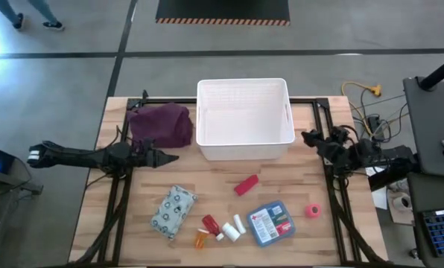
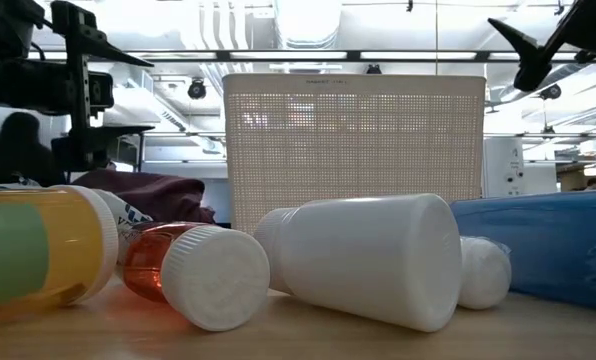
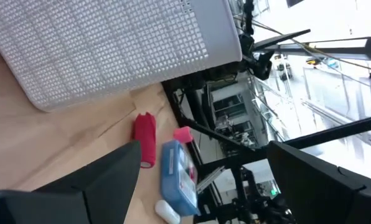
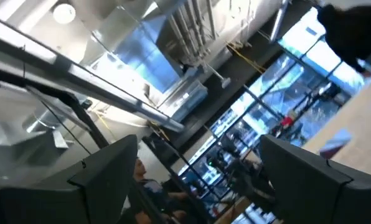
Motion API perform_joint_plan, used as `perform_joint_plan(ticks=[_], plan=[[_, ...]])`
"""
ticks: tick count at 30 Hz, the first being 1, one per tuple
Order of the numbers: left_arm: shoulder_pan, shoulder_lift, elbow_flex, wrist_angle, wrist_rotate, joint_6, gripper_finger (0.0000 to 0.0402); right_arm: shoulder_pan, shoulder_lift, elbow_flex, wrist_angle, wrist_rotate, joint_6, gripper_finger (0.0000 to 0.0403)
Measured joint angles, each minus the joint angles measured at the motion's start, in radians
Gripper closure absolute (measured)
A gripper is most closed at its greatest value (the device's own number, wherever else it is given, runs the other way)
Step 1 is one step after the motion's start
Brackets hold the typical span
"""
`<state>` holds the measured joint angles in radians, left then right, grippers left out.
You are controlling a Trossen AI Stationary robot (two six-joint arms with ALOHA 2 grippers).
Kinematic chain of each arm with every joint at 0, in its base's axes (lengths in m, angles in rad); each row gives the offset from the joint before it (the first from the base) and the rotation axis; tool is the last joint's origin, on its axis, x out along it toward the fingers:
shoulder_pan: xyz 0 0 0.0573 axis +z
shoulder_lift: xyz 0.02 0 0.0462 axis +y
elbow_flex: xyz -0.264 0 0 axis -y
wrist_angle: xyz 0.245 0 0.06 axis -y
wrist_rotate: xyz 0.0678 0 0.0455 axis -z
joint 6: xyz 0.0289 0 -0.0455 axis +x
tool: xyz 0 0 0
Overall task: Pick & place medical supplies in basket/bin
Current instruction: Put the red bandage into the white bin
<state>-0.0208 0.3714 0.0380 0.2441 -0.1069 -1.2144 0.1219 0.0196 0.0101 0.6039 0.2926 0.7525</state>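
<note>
Eight supplies lay loose on the table in front of the white bin (image 1: 244, 119), none inside it; left gripper (image 1: 170, 156) hovered beside the bin, wide apart, empty, ready to reach the red packet (image 1: 246, 184).

**Open lanes and blockers on my table**

My left gripper (image 1: 171, 156) hangs with fingers apart just in front of the maroon cloth bundle (image 1: 161, 125), which crowds the bin (image 1: 244, 147) on its left side. My right gripper (image 1: 310, 138) waits beside the bin's right wall. Between the bin's front wall and the red packet (image 1: 245, 184) I have a bare strip of wood to pass along. Nearer the front edge, the pouch (image 1: 173, 211), bottles (image 1: 220, 228) and blue box (image 1: 271, 222) lie close together; the pink tape roll (image 1: 313, 211) sits apart with room around it.
</note>
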Motion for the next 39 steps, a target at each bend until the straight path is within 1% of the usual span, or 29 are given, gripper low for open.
perform_joint_plan(ticks=[3,8,16,18,21,23,26,28,30,32,34,36,39], plan=[[0.0,0.0,0.01,0.001,0.0,0.0,0.0069,0.0,0.028,0.0,0.0,0.022,0.088,0.0076],[0.0,0.001,0.014,0.018,-0.015,-0.004,0.0069,0.0,0.106,0.0,0.0,0.077,0.109,0.0076],[0.0,0.018,0.014,0.015,-0.026,-0.003,0.0069,0.0,0.246,0.0,0.016,0.077,0.264,0.0076],[0.0,0.031,0.014,0.016,-0.029,-0.011,0.0069,0.0,0.276,0.0,0.019,0.07,0.328,0.0076],[0.001,0.057,0.014,0.021,-0.08,-0.03,0.0069,0.0,0.31,0.0,0.041,0.064,0.416,0.0076],[0.001,0.074,0.013,0.053,-0.087,-0.029,0.0069,0.0,0.325,0.001,0.039,0.04,0.438,0.0076],[0.0,0.098,0.013,0.111,-0.087,-0.028,0.0069,0.0,0.333,0.0,0.035,-0.059,0.493,0.0076],[0.0,0.109,0.017,0.119,-0.086,-0.027,0.0069,0.0,0.339,0.0,0.04,-0.124,0.539,0.0076],[0.0,0.124,0.029,0.121,-0.087,-0.026,0.0069,0.005,0.347,0.001,0.031,-0.159,0.584,0.0076],[0.0,0.138,0.037,0.12,-0.087,-0.026,0.0069,0.017,0.366,0.027,-0.022,-0.173,0.605,0.0076],[0.0,0.158,0.052,0.12,-0.087,-0.026,0.0069,0.031,0.388,0.08,-0.139,-0.208,0.621,0.0076],[0.0,0.176,0.066,0.121,-0.087,-0.026,0.0069,0.045,0.417,0.161,-0.344,-0.259,0.639,0.0076],[0.0,0.213,0.085,0.12,-0.087,-0.026,0.0069,0.065,0.479,0.299,-0.764,-0.309,0.633,0.0076]])
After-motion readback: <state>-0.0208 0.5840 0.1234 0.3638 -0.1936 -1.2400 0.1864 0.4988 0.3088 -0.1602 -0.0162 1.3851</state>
